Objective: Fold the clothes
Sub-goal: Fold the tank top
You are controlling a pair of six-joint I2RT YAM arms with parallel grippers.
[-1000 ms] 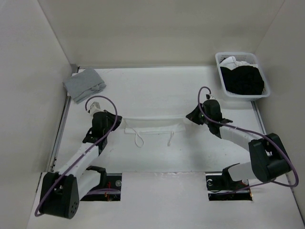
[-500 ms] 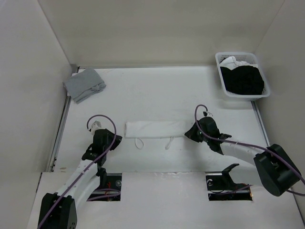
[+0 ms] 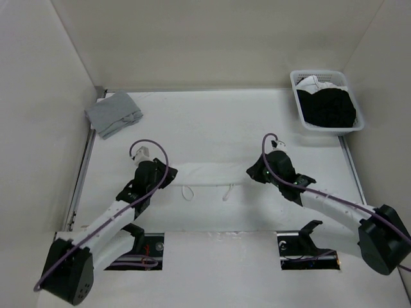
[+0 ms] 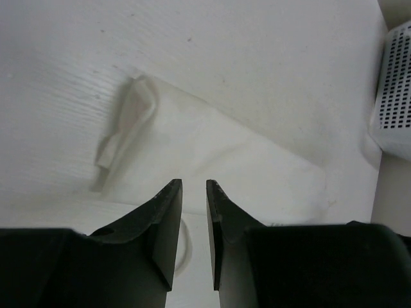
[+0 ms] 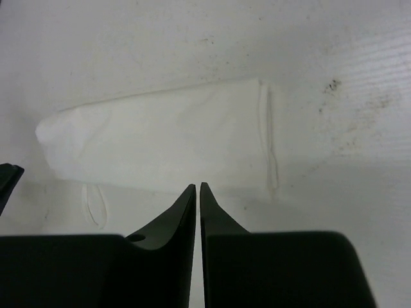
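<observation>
On the tabletop, the white top now lies released, first fold done; left claw slightly parted, right claw nearly closed, both empty.

Top cam: camisole ends hidden under left gripper & right gripper; L wrist cam: basket cut off at right edge, contents unseen

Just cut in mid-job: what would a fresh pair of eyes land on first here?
The white camisole, folded into a long strip mid-table, straps on its near side, with the left end effector and right end effector at its ends. Then the basket of black clothes far right and the grey folded garment far left.
</observation>
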